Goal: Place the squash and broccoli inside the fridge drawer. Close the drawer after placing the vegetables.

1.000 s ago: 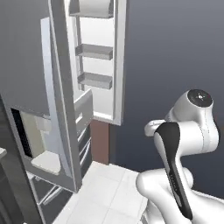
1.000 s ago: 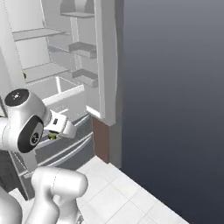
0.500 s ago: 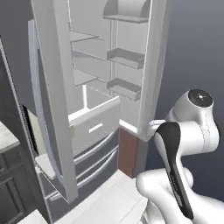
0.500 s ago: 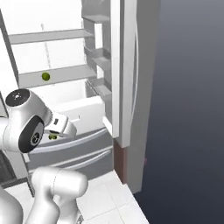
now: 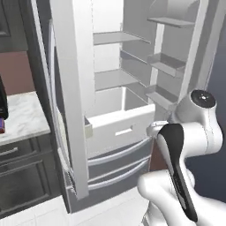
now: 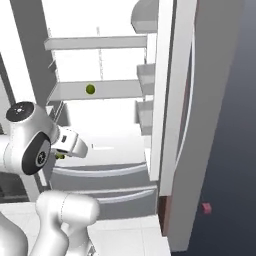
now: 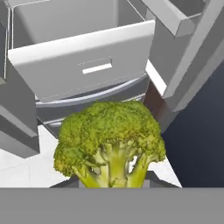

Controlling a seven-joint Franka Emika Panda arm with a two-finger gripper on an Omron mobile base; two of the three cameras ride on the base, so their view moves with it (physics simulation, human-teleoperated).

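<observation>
The broccoli (image 7: 109, 142) is held in the nearly closed gripper (image 7: 111, 181) just before the open drawer (image 7: 83, 65); next, it likely must be carried over the drawer and released.

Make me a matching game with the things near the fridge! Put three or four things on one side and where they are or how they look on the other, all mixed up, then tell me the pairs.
Things
1. knobbly yellow-green broccoli floret
2. wide white pull-out fridge drawer
3. small round green ball
4. small pink block

Places or states
A. on a fridge shelf
B. gripped in the robot's tool
C. pulled out, open
D. against the dark background, right of the fridge

Pairs: 1-B, 2-C, 3-A, 4-D
</observation>
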